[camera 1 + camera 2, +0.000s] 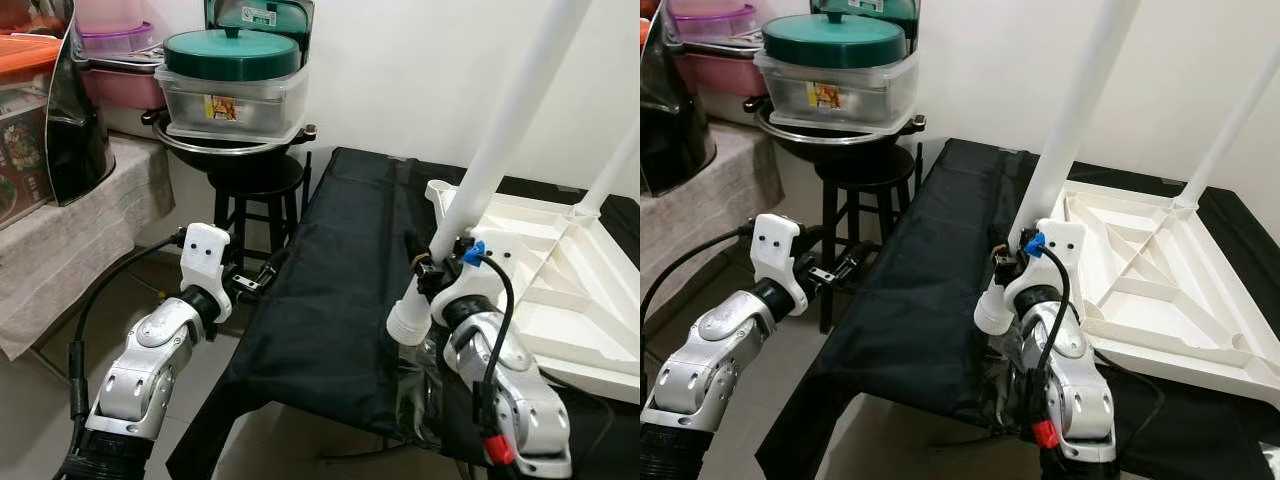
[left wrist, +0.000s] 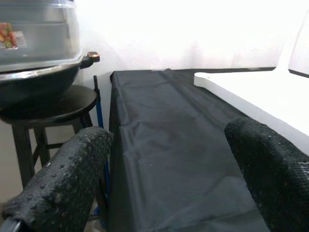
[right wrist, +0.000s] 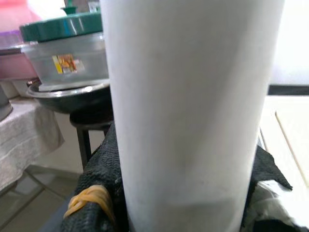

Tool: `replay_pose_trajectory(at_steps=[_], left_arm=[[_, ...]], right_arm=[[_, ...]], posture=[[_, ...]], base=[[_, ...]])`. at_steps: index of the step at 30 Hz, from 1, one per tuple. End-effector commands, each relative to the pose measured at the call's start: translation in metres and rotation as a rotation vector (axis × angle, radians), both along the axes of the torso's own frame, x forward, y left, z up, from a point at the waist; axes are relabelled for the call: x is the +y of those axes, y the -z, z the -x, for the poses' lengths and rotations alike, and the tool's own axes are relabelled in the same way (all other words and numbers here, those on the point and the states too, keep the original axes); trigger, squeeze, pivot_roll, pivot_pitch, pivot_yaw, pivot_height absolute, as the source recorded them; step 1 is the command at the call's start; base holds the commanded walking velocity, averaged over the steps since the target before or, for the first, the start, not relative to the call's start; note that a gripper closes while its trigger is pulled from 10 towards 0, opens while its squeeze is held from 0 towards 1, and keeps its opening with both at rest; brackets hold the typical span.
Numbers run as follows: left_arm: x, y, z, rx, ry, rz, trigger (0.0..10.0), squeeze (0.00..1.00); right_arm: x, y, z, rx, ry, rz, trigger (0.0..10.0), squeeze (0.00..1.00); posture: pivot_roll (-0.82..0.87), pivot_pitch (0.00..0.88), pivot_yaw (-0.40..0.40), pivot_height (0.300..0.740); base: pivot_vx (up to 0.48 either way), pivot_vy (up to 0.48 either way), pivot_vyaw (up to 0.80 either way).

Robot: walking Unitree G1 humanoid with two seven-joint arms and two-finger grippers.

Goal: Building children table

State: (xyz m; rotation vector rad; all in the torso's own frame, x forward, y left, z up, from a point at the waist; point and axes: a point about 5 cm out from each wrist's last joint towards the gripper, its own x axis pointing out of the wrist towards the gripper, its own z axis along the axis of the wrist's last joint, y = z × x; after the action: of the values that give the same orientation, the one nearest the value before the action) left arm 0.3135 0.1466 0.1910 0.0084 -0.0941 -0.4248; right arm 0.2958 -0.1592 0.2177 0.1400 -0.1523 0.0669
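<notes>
- The white tabletop (image 1: 1160, 290) lay upside down on the bench (image 1: 930, 300), which was draped in black cloth. Its ribbed underside faced up, so the leg sockets could be reached.
- One leg already stood in the tabletop's far corner (image 1: 1230, 125), rising out of frame.
- The right pincer (image 1: 428, 272) was clenched around a second white leg (image 1: 490, 150), holding it low on the shaft at the tabletop's near-left corner. The leg leaned away from that corner; its capped end (image 1: 408, 322) hung just off the tabletop's edge, over the cloth. I judged it not yet seated, the low grip being for steering the end into a socket.
- The left pincer (image 1: 250, 280) hovered released and empty well to the left of the tabletop, past the bench edge and near the black stool (image 1: 255, 190), probably kept clear of the work.
</notes>
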Motion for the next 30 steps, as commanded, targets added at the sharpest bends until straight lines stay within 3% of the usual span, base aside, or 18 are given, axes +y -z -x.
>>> replay_pose_trajectory(at_steps=[1, 6, 10, 12, 13, 15, 17, 19, 27, 30], left_arm=[[-0.003, 0.003, -0.002, 0.021, 0.009, 0.013, 10.0, 0.0], [-0.002, 0.004, -0.002, 0.021, 0.007, 0.015, 10.0, 0.0], [-0.001, 0.004, -0.001, 0.022, 0.004, 0.017, 10.0, 0.0], [-0.001, 0.004, -0.001, 0.022, 0.002, 0.018, 10.0, 0.0], [-0.001, 0.004, -0.001, 0.02, -0.002, 0.016, 10.0, 0.0], [-0.001, 0.004, -0.001, 0.02, -0.002, 0.016, 10.0, 0.0], [0.001, 0.003, -0.003, 0.017, -0.019, 0.032, 10.0, 0.0], [0.002, 0.002, -0.004, 0.017, -0.026, 0.046, 10.0, 0.0], [0.003, 0.003, -0.005, 0.015, -0.026, 0.035, 10.0, 0.0], [0.004, 0.003, -0.005, 0.014, -0.028, 0.031, 10.0, 0.0]], right_arm=[[-0.006, -0.002, -0.001, -0.016, 0.029, 0.003, 10.0, 0.0], [-0.004, 0.0, -0.002, 0.001, 0.026, -0.013, 10.0, 0.0], [-0.007, 0.01, -0.004, 0.055, 0.041, -0.089, 10.0, 0.0], [-0.01, 0.015, -0.005, 0.082, 0.052, -0.148, 10.0, 0.0], [-0.017, 0.021, -0.007, 0.096, 0.063, -0.227, 10.0, 0.0], [-0.017, 0.021, -0.007, 0.096, 0.063, -0.227, 10.0, 0.0], [-0.024, 0.024, -0.01, 0.064, 0.04, -0.411, 10.0, 0.0], [-0.022, 0.022, -0.013, 0.037, -0.001, -0.489, 10.0, 0.0], [-0.018, 0.024, -0.016, 0.037, -0.016, -0.552, 10.0, 0.0], [-0.028, 0.031, -0.016, 0.04, 0.049, -0.573, 10.0, 0.0]], posture=[[0.04, 0.0, -0.073, 0.74], [0.05, 0.0, -0.082, 0.74], [0.05, 0.0, -0.084, 0.74], [0.05, 0.0, -0.087, 0.74], [0.05, 0.0, -0.086, 0.74], [0.05, 0.0, -0.086, 0.74], [0.06, 0.0, -0.084, 0.74], [0.06, 0.0, -0.083, 0.74], [0.06, 0.0, -0.082, 0.74], [0.06, 0.0, -0.083, 0.74]], base=[[0.0, -0.431, 0.0], [0.0, -0.431, 0.0], [0.0, -0.433, 0.0], [0.0, -0.431, 0.0], [0.0, -0.431, 0.0], [0.0, -0.431, 0.0], [0.0, 0.0, 0.0], [0.0, 0.0, 0.0], [0.0, 0.0, 0.0], [0.0, 0.0, 0.0]])
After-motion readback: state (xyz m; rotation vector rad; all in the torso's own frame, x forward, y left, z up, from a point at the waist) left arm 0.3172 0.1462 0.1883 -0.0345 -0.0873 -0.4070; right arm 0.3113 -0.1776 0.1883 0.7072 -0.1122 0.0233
